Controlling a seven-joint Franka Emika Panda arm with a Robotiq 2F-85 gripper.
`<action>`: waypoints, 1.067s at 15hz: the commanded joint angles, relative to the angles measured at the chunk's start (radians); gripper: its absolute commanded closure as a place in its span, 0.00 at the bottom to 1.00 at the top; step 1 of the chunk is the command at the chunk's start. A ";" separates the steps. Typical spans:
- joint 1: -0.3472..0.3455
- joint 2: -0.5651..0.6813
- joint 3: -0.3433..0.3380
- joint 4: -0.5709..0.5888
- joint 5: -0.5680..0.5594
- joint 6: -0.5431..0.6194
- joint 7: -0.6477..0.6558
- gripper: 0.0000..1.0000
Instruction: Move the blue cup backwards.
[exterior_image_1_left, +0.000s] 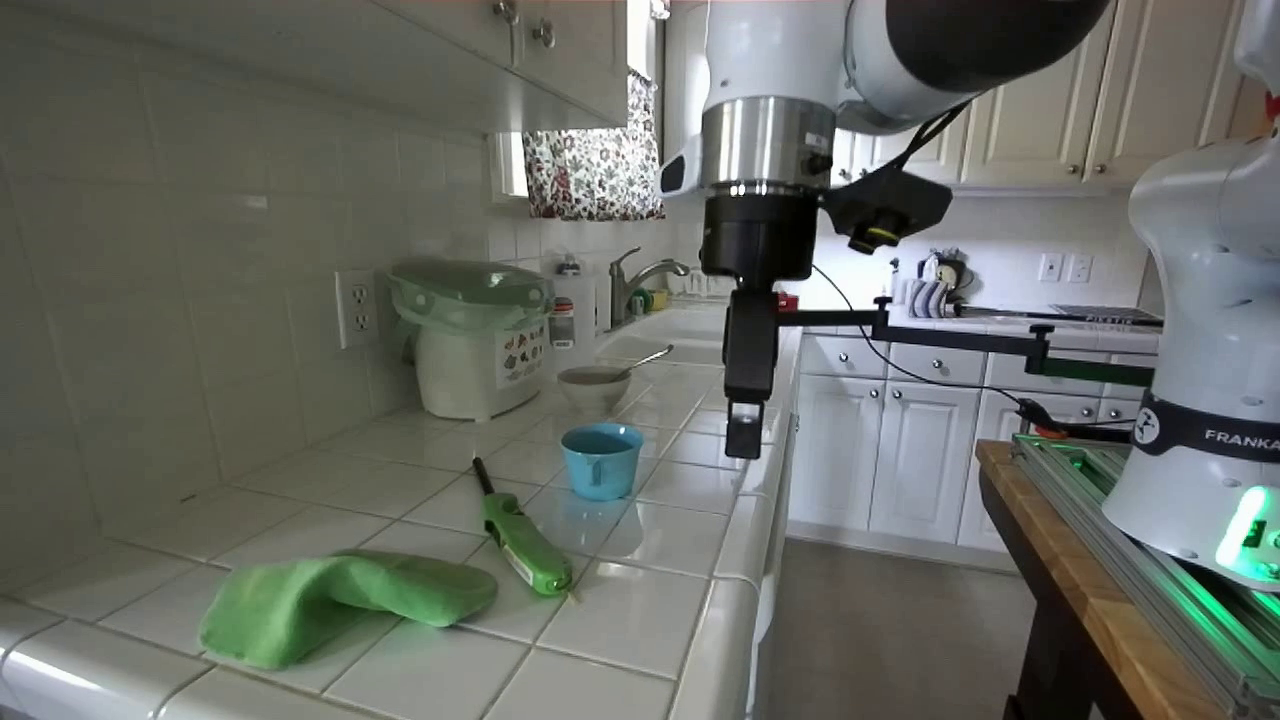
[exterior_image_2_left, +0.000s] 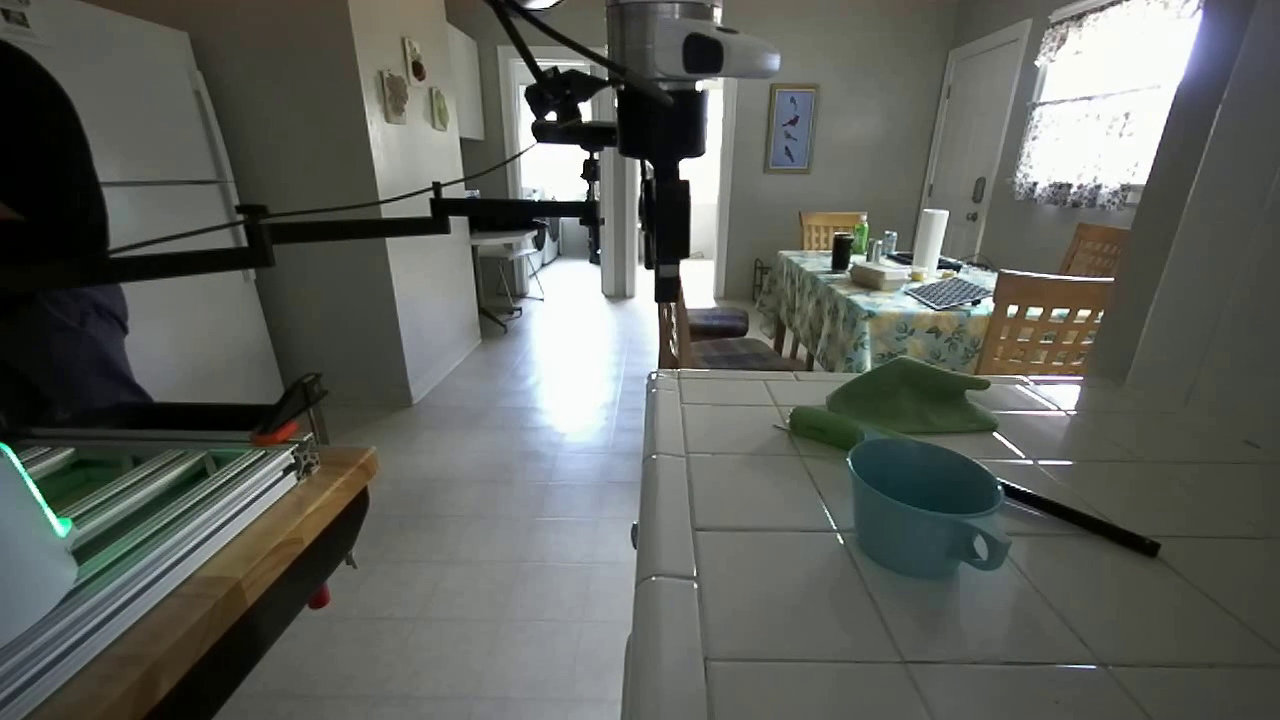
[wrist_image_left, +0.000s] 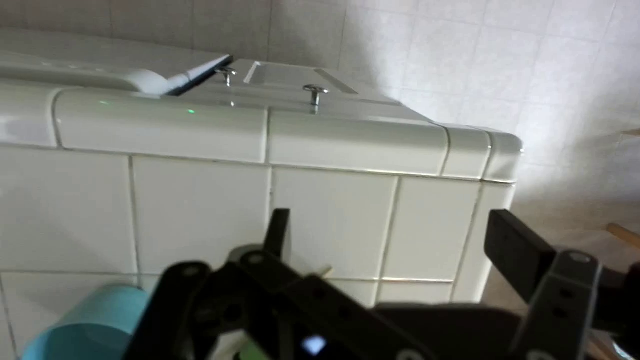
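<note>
The light-blue cup (exterior_image_1_left: 602, 465) stands upright on the white tiled counter, and its handle shows in both exterior views (exterior_image_2_left: 915, 510). In the wrist view the cup (wrist_image_left: 95, 320) is partly visible at the lower left, with the gripper's linkage covering part of it. My gripper (wrist_image_left: 390, 220) is open and empty, its two black fingers wide apart over the counter's edge tiles. In both exterior views the gripper (exterior_image_1_left: 744, 440) hangs pointing down, above and apart from the cup, nearer the counter's front edge; it also shows edge-on (exterior_image_2_left: 668, 285).
A green utensil with a black tip (exterior_image_1_left: 530, 545) lies beside the cup, and a green cloth (exterior_image_1_left: 345, 600) lies near the counter's end. A bowl with a spoon (exterior_image_1_left: 593, 390) and a white appliance with a green lid (exterior_image_1_left: 470, 350) stand behind the cup. The counter edge (exterior_image_2_left: 665, 600) drops to the floor.
</note>
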 joint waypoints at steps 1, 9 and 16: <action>-0.026 -0.005 -0.035 -0.022 0.002 -0.022 0.013 0.00; -0.066 -0.003 -0.082 0.015 0.000 -0.026 -0.088 0.00; -0.065 -0.003 -0.080 0.016 0.000 -0.031 -0.094 0.00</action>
